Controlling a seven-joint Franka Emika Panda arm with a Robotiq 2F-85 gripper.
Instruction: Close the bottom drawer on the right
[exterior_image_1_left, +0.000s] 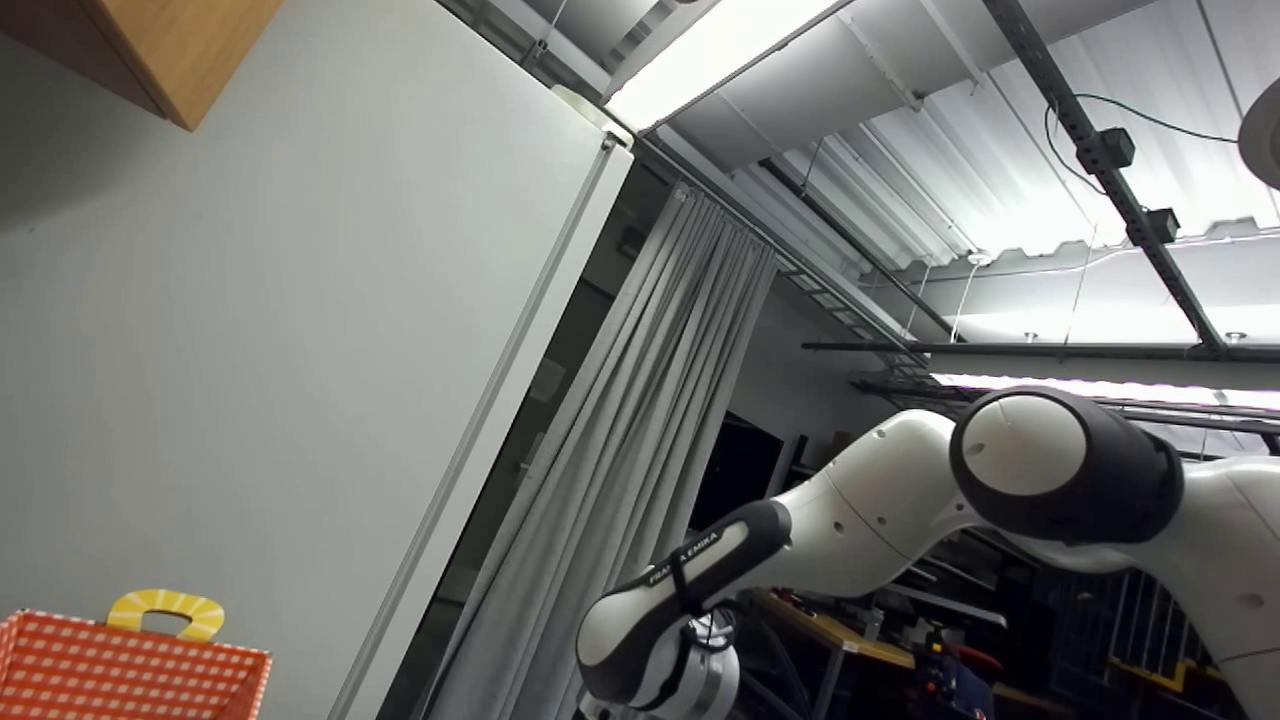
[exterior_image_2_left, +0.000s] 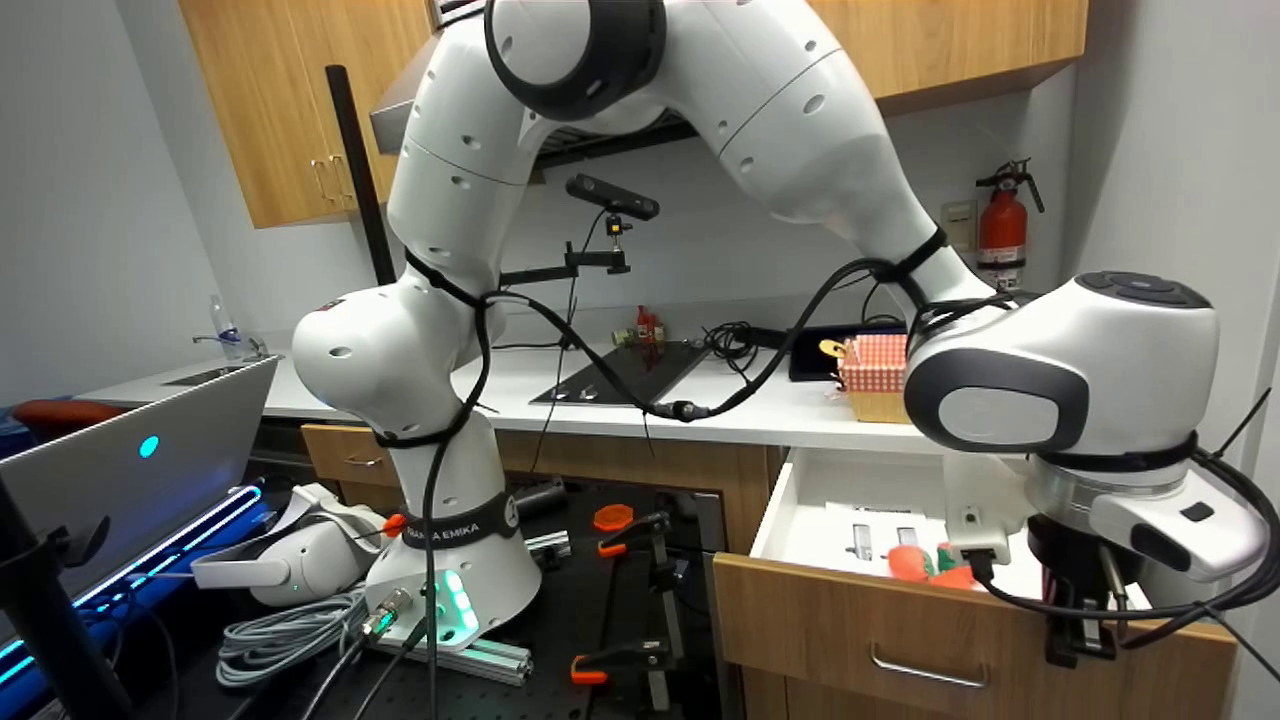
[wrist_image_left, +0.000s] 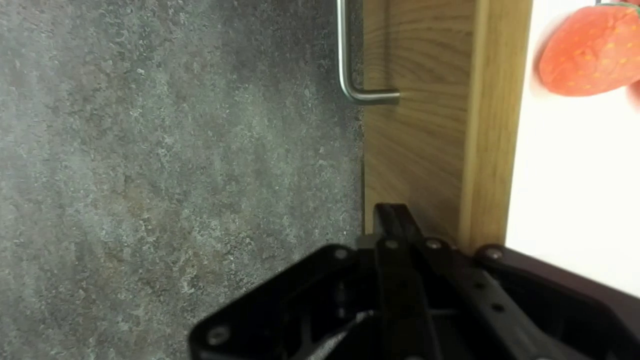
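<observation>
At lower right of an exterior view, the wooden-fronted drawer (exterior_image_2_left: 940, 625): stands open, silver handle (exterior_image_2_left: 928, 673) on its front.
Pincer (wrist_image_left: 392, 212): fingers (wrist_image_left: 384, 220) together, tips before the drawer front, low in the wrist view; whether they touch cannot be told.
Strawberry (wrist_image_left: 590, 55): inside the drawer, upper right of the wrist view.
Basket (exterior_image_2_left: 872, 375): red-checked, on the white desk (exterior_image_2_left: 770, 420), centre right.

The countertop (exterior_image_2_left: 790, 415) (white) carries a cooktop (exterior_image_2_left: 652, 370) and red-checked basket (exterior_image_2_left: 874, 372).
</observation>
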